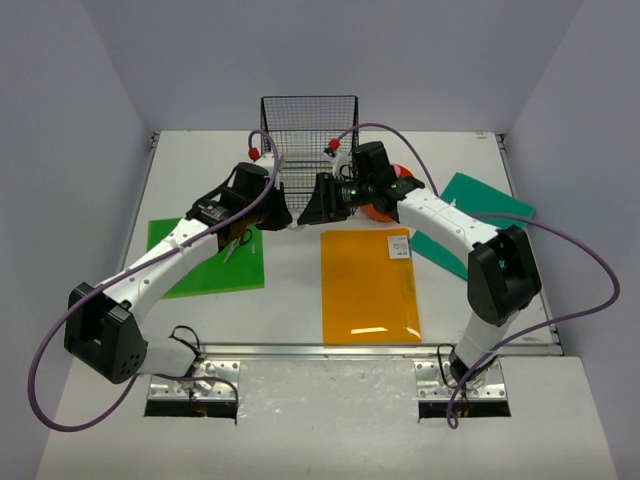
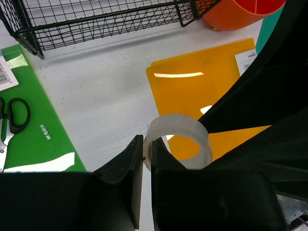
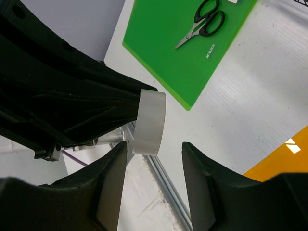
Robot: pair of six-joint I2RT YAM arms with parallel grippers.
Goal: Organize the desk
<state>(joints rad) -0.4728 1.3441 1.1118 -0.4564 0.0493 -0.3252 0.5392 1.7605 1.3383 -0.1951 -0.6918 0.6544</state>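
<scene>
Left gripper [image 2: 147,144] pinches a clear tape roll [image 2: 179,137] above the desk [image 2: 106,96] — right gripper [image 3: 155,149], half open and empty, crowds close; wire rack [image 1: 308,122] behind.

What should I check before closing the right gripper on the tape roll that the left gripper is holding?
1. Left gripper pinching the wall of the tape roll: ok.
2. Right gripper jaws apart: ok.
3. Roll centred between the right fingers: not ok; it sits close to one finger, mostly beyond the tips.
4. Clearance between the two gripper bodies: cannot tell; they look very close.
5. Orange tray free for drop-off: ok; only its label shows on it.
</scene>
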